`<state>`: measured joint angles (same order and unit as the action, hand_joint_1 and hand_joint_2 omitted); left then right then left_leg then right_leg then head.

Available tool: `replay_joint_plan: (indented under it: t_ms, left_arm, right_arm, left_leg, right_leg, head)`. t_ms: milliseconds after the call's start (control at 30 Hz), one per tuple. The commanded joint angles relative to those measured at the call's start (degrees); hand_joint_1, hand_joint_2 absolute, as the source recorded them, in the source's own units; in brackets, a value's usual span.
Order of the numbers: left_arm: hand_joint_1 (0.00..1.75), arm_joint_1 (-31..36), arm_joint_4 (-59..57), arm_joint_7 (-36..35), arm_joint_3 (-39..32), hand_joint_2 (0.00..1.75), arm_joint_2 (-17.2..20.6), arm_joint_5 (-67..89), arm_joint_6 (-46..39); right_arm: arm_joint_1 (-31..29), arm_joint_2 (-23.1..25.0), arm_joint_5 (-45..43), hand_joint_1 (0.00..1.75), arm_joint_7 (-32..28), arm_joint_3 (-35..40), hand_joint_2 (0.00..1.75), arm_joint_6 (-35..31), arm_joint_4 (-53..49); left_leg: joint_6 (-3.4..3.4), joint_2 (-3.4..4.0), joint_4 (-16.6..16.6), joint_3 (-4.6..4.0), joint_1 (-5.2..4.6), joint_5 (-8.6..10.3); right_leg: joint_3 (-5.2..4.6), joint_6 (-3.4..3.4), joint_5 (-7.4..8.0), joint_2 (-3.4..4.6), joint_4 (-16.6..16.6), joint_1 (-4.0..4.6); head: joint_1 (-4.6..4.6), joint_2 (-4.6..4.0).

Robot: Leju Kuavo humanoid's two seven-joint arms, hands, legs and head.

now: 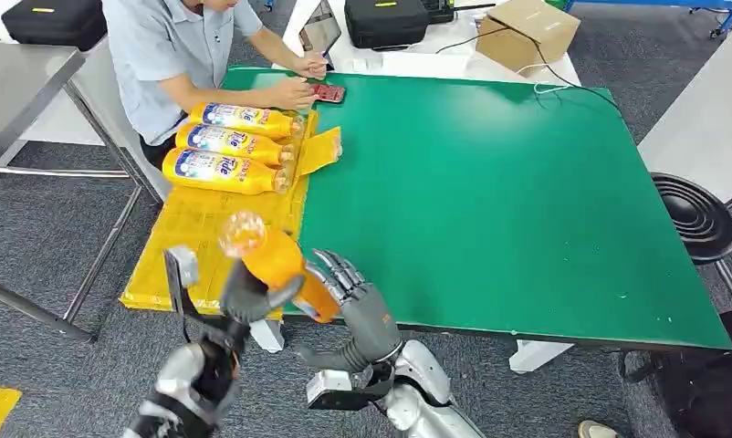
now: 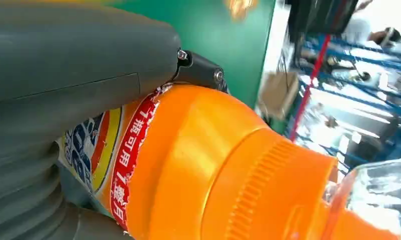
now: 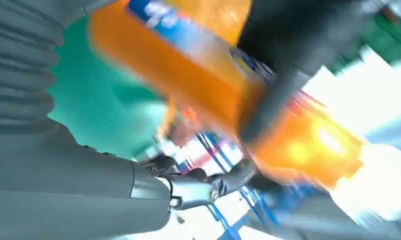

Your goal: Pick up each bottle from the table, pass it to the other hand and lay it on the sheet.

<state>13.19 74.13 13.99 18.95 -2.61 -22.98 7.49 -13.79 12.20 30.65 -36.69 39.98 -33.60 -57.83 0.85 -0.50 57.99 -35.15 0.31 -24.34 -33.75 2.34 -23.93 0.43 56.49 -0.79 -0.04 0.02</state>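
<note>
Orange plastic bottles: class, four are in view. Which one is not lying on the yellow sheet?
The orange plastic bottle gripped by the left robot hand at the table's near edge, clear cap up. The other three bottles lie side by side on the yellow sheet.

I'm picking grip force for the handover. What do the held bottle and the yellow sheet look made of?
The orange bottle looks like smooth, glossy plastic with a ribbed orange collar, a clear cap and a printed film label with a ragged edge. The yellow sheet looks like glossy, wrinkled plastic film or tape with a faint grid; which one is unclear.
</note>
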Motion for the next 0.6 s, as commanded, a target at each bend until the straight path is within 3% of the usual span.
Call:
replay_joint_plan:
  t_ms: [33,200,333,467,600]
  left_arm:
    - [1.75,18.3,-18.9,-4.3,-2.6,1.75,7.3,1.4,4.4]
    - [1.75,25.0,-23.2,-2.6,3.1,1.75,9.8,15.5,-0.1]
    - [1.75,34.5,-32.9,-5.3,7.5,1.75,8.5,29.6,-4.1]
    - [1.75,43.5,-43.2,-9.9,14.8,1.75,6.5,44.5,-5.0]
    - [1.75,46.2,-46.3,-11.5,20.2,1.75,5.1,52.3,-5.7]
  right_arm:
    - [-1.6,-1.5,-7.0,0.00,-3.3,2.4,0.00,-5.2,-5.4]
    - [-2.5,-2.1,-10.3,0.00,-3.3,2.4,0.00,-6.4,-6.0]
    - [-2.2,-1.4,-11.1,0.00,-3.3,2.9,0.00,-5.1,-6.8]
    - [-1.9,-0.2,-11.5,0.00,-3.3,3.8,0.00,-2.5,-6.0]
    - [-2.8,-0.5,-12.5,0.00,-3.3,5.2,0.00,-2.0,-5.4]
  left_leg:
    - [-0.09,-0.14,0.0,0.03,0.04,0.06]
    - [-0.11,0.01,0.1,0.19,0.11,-0.03]
    - [-0.08,-0.42,0.2,-0.14,0.14,0.08]
    - [-0.10,-0.32,0.1,-0.10,0.12,0.06]
    - [-0.09,-0.26,0.1,-0.01,0.12,0.02]
  right_leg:
    - [0.08,-0.10,-0.05,-0.20,0.1,0.05]
    - [0.21,-0.16,-0.08,-0.15,0.1,0.11]
    - [0.01,-0.11,-0.10,-0.51,0.2,0.13]
    - [0.04,-0.10,-0.10,-0.43,0.2,0.11]
    - [0.12,-0.09,-0.12,-0.38,0.2,0.11]
  head:
    - [0.02,0.00]
    - [-0.02,0.00]
    - [0.02,0.00]
    - [0.02,0.00]
    - [0.02,0.00]
